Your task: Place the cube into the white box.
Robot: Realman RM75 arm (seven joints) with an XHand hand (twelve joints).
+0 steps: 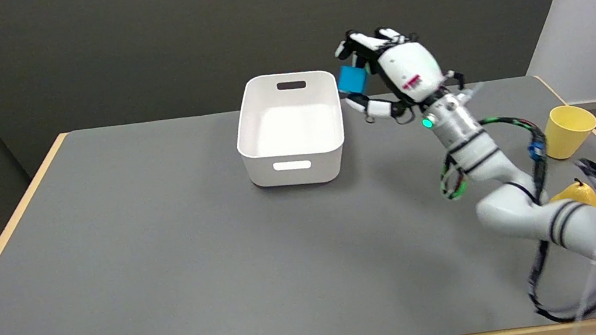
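Note:
A blue cube [351, 79] is pinched between the thumb and fingers of my right hand [393, 70], raised in the air just right of the white box's far right corner. The white box [294, 156] stands at the table's far middle, open on top, with nothing visible inside and slot handles in its near and far walls. The cube hangs well above the box's rim, just outside its right wall.
A yellow cup [566, 130] stands near the table's right edge. A yellow pear [576, 194] lies in front of it, partly hidden by my right forearm. The grey table [140, 256] has a wooden edge along its left and front sides.

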